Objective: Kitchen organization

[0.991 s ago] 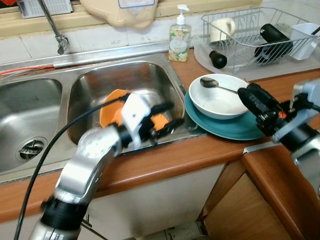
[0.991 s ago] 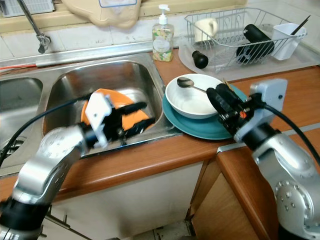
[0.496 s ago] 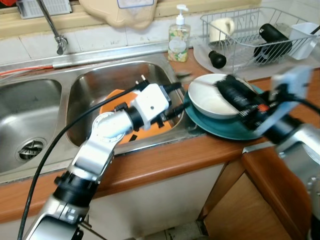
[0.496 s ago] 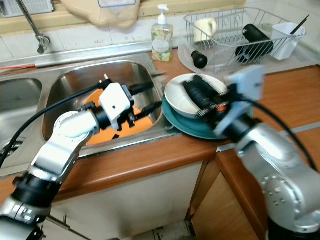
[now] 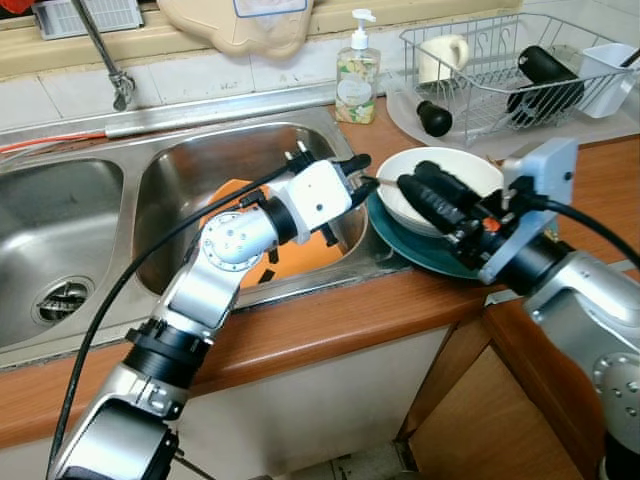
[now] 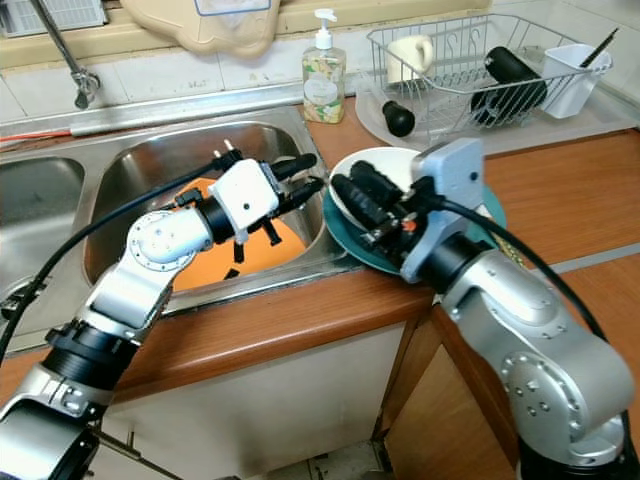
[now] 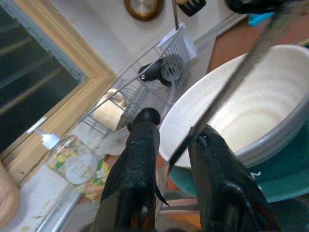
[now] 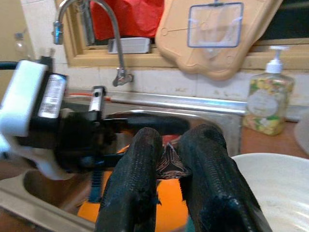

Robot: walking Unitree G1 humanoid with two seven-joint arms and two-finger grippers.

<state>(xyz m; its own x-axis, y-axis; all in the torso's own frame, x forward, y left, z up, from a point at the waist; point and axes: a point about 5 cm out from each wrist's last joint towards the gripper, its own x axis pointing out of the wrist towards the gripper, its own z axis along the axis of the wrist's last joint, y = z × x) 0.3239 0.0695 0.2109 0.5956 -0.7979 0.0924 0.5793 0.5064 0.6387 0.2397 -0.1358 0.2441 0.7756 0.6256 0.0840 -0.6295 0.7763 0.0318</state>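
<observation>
A white bowl [image 5: 440, 180] is stacked on a teal plate [image 5: 425, 250] right beside the sink, and an orange plate [image 5: 290, 255] is leaned inside the basin.
</observation>
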